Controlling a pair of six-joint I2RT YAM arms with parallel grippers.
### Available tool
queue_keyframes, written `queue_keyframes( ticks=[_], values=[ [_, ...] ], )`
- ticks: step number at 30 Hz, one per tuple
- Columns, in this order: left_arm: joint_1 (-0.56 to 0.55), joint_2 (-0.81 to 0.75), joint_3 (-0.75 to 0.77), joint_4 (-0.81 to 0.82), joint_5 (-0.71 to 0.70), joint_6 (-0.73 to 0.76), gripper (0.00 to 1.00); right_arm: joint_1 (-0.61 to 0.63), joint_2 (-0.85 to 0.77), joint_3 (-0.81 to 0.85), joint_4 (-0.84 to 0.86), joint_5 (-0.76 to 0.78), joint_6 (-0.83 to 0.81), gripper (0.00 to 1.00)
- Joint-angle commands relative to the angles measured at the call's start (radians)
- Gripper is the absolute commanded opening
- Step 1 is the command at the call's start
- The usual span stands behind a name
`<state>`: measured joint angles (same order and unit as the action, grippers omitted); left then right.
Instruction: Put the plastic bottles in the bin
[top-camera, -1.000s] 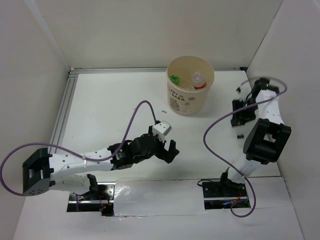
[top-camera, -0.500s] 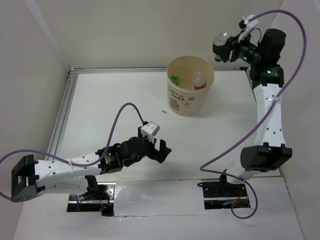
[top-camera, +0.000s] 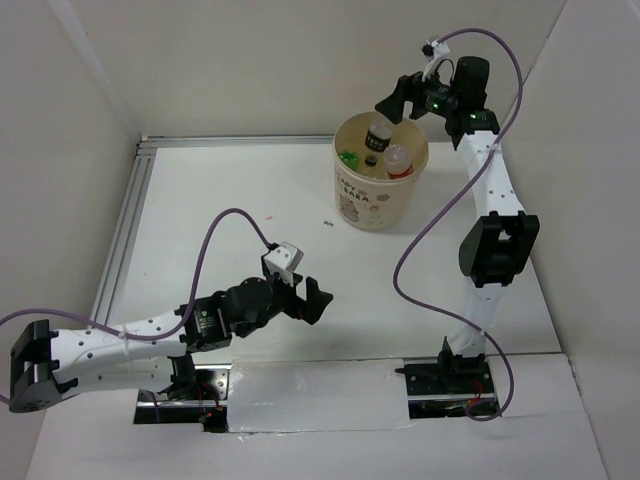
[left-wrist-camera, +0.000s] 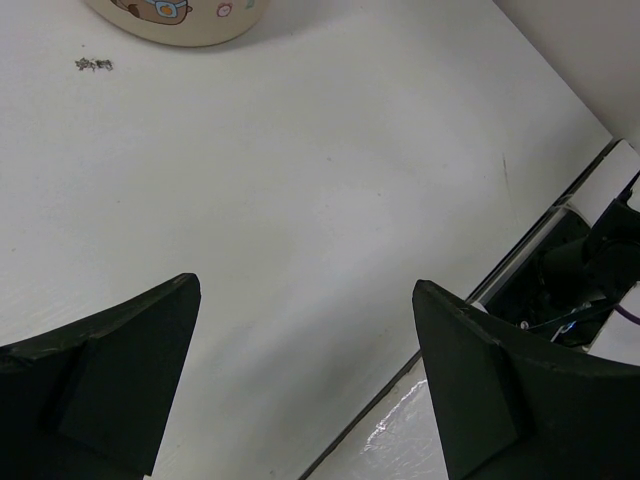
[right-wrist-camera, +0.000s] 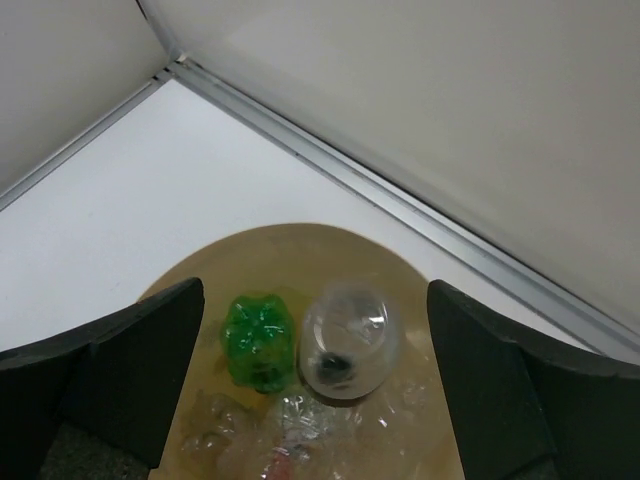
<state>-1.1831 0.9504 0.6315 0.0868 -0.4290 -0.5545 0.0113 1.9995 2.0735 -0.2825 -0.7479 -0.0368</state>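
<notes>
The bin (top-camera: 380, 205), a beige bucket with a cartoon print, stands at the back of the table. My right gripper (top-camera: 395, 100) hangs open just above its rim. Below the spread fingers a clear plastic bottle (top-camera: 377, 138) is loose in the bin's mouth, cap end down. From the right wrist I see its round base (right-wrist-camera: 348, 338) beside a green bottle (right-wrist-camera: 258, 340), with more clear bottles (right-wrist-camera: 300, 430) under them. A red-labelled bottle (top-camera: 398, 160) is inside too. My left gripper (top-camera: 305, 300) is open and empty low over the near table (left-wrist-camera: 305, 285).
A small dark speck (top-camera: 328, 224) lies on the white table near the bin's foot (left-wrist-camera: 92, 65). An aluminium rail (top-camera: 130, 210) runs along the left and back edges. White walls close in on three sides. The right arm's base mount (left-wrist-camera: 580, 270) sits at the near edge.
The right arm swung up from the right wall to above the bin carrying a bottle, then its jaws opened and the bottle dropped free. The left arm drew back toward its base.
</notes>
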Motion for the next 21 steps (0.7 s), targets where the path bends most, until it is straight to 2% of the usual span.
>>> queue_keyframes(
  ticks=[1,6,9,11,15,16,18,19,21],
  values=[
    [-0.004,-0.019,-0.006,0.037,-0.03,0.008,1.0,0.013,-0.108,0.037,-0.025,-0.015,-0.02,0.99],
    [-0.004,0.011,0.026,0.048,-0.03,0.028,1.0,-0.072,-0.205,0.011,-0.095,-0.047,0.006,0.99],
    [-0.004,0.03,0.049,0.048,-0.03,0.038,1.0,-0.118,-0.278,-0.039,-0.193,0.085,0.028,0.99],
    [-0.004,0.03,0.065,0.034,-0.03,0.038,1.0,-0.137,-0.313,-0.073,-0.253,0.244,0.028,0.99],
    [0.005,0.06,0.111,-0.002,-0.039,0.038,1.0,-0.159,-0.474,-0.258,-0.34,0.432,-0.024,0.99],
    [0.005,0.06,0.131,-0.019,-0.039,0.047,1.0,-0.181,-0.516,-0.386,-0.34,0.432,-0.043,0.99],
    [0.033,0.071,0.151,-0.047,-0.03,0.056,1.0,-0.2,-0.662,-0.531,-0.264,0.437,-0.07,0.99],
    [0.042,0.071,0.164,-0.056,-0.03,0.056,1.0,-0.209,-0.715,-0.679,-0.235,0.436,-0.086,0.99],
    [0.074,0.08,0.178,-0.074,-0.021,0.056,1.0,-0.209,-0.86,-0.803,-0.169,0.461,-0.086,0.99]
  ],
)
